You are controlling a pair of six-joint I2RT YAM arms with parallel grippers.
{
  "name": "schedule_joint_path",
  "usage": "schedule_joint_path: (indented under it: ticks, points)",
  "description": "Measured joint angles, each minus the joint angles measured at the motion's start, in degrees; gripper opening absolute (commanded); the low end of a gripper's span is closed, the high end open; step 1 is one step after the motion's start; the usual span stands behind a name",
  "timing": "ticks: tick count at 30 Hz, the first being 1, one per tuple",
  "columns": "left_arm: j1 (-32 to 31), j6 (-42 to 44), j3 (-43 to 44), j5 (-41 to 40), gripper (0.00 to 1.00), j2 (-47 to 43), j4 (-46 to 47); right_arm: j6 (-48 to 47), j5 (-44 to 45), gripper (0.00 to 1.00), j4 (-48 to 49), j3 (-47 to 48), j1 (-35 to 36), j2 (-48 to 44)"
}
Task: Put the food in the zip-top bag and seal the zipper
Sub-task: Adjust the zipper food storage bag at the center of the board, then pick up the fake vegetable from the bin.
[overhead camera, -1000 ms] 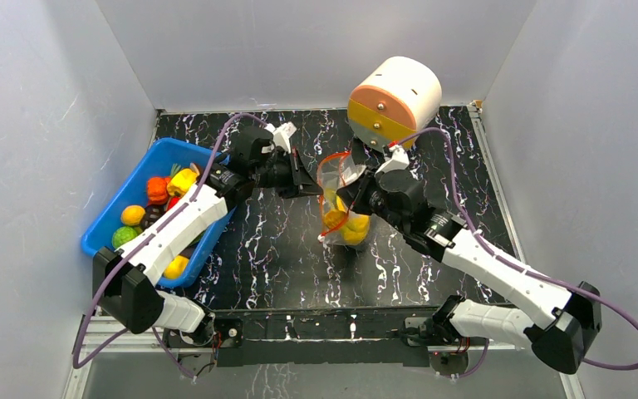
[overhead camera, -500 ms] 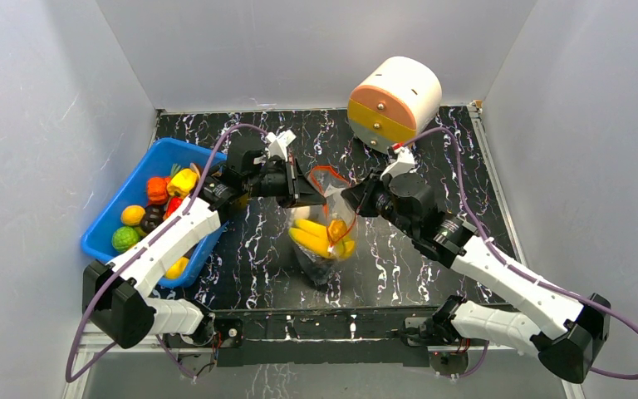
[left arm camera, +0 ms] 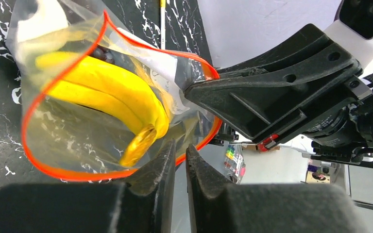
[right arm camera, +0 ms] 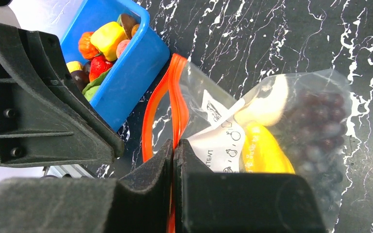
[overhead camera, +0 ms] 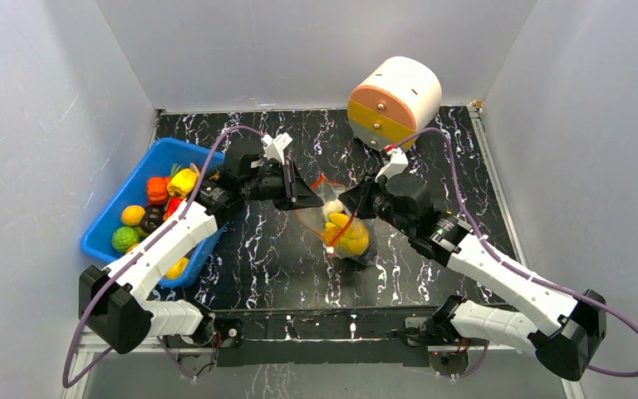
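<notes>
The zip-top bag (overhead camera: 346, 239) hangs over the middle of the table between my two grippers. It holds food: a yellow banana (left arm camera: 111, 87), purple grapes (right arm camera: 320, 126) and a white piece (right arm camera: 267, 104). Its mouth gapes, ringed by the orange-red zipper (left arm camera: 92, 175). My right gripper (overhead camera: 345, 202) is shut on the zipper (right arm camera: 177, 92) beside the white label. My left gripper (overhead camera: 309, 199) is at the opposite rim. Its jaws (left arm camera: 180, 145) stand a narrow slit apart, and the strip crosses just at their tips. More food lies in the blue bin (overhead camera: 156, 160).
The blue bin (right arm camera: 131, 73) stands at the left of the table, under the left arm. A round white drum with an orange and yellow face (overhead camera: 395, 100) lies at the back right. Grey walls close in three sides of the black marbled table (overhead camera: 432, 266).
My left gripper's jaws have parted slightly at the bag's rim. The bag has swung right, toward the right gripper, which keeps its hold on the zipper.
</notes>
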Motion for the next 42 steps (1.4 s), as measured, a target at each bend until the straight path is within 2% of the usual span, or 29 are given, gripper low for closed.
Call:
schedule_joint_path:
  ticks: [5,11,14,18,28,33,37,42]
  points:
    - [0.00,1.68,0.17,-1.84,0.48,-0.07,-1.77,-0.98,-0.02,0.00,0.09,0.00,0.00,-0.02]
    - [0.00,6.93,6.32,-9.42,0.66,-0.28,-10.95,-1.95,-0.02,0.00,0.00,0.00,0.00,-0.37]
    - [-0.02,9.68,9.73,-14.49,0.87,-0.76,-15.61,-2.34,-0.04,0.00,-0.35,0.00,0.00,-0.85]
    - [-0.02,11.96,12.83,-21.42,0.98,-1.42,-20.57,-2.95,-0.04,0.00,-0.96,0.00,0.00,-1.44]
    - [2.14,16.44,16.98,-35.21,0.98,-1.64,-30.29,-3.28,0.00,0.00,-2.14,0.00,0.00,-3.08]
    - [11.45,18.56,17.07,-36.81,0.77,-1.68,-31.58,-3.43,0.04,0.00,-2.12,-0.50,0.00,-4.28]
    - [19.17,20.59,15.58,-36.26,0.74,-1.88,-31.45,-3.56,0.04,0.00,-2.12,-0.55,0.00,-4.79]
    - [24.65,22.47,14.64,-36.00,0.70,-1.64,-31.28,-4.15,0.00,0.00,-2.12,-0.55,0.00,-4.90]
